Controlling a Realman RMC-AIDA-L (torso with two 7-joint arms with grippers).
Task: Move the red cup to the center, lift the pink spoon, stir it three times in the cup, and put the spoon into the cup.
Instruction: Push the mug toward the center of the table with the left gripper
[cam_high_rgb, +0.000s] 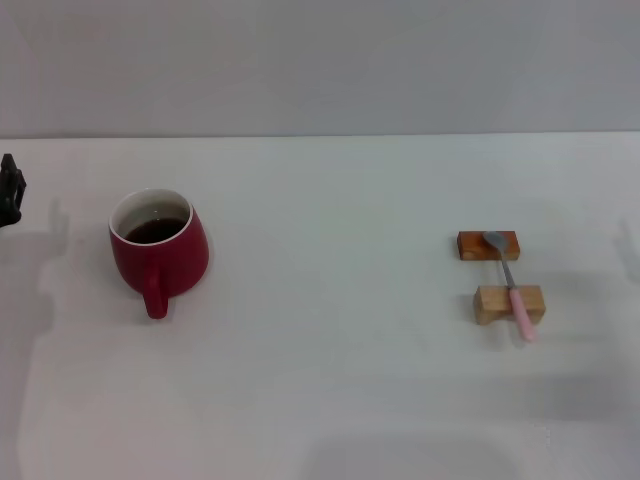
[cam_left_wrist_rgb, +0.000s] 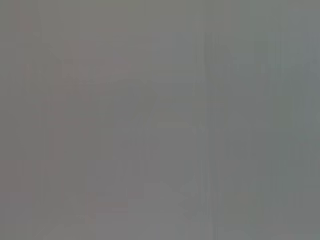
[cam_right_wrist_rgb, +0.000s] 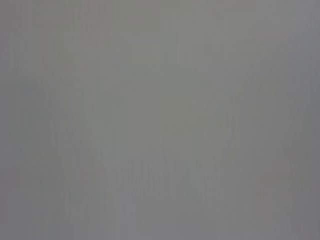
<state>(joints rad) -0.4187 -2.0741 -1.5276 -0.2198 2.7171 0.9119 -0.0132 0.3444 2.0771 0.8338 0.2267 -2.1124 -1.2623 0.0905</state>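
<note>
The red cup (cam_high_rgb: 158, 250) stands on the left of the white table, its handle toward me and dark liquid inside. On the right, the pink spoon (cam_high_rgb: 510, 284) lies across two small wooden blocks, its grey bowl on the far block and its pink handle over the near one. A dark tip of my left gripper (cam_high_rgb: 10, 190) shows at the left edge, well apart from the cup. The right gripper is out of view. Both wrist views show only plain grey.
The darker far wooden block (cam_high_rgb: 488, 245) and the lighter near block (cam_high_rgb: 509, 304) carry the spoon. The white table (cam_high_rgb: 330, 220) runs back to a grey wall.
</note>
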